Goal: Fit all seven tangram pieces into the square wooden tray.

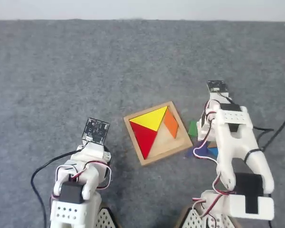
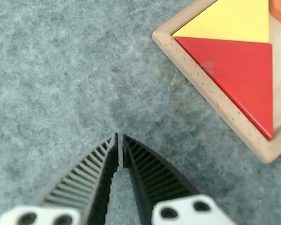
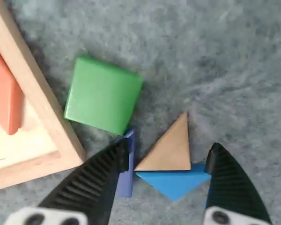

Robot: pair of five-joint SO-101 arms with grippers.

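Sitting in tray: the square wooden tray lies on the grey felt surface between the two arms. It holds a large yellow triangle, a large red triangle and a smaller orange piece. The rest of its floor is bare wood.
Waiting outside: a green square piece, a small tan triangle, a blue triangle and a bluish-purple piece lie close together just beside the tray. The last is half hidden and is a triangle.
Right gripper: spread wide with nothing held, its fingers either side of the tan triangle.
Left gripper: fingers almost touching and holding nothing, over bare surface near a tray corner.
Progress: by my count three of seven pieces are seated and four are left.
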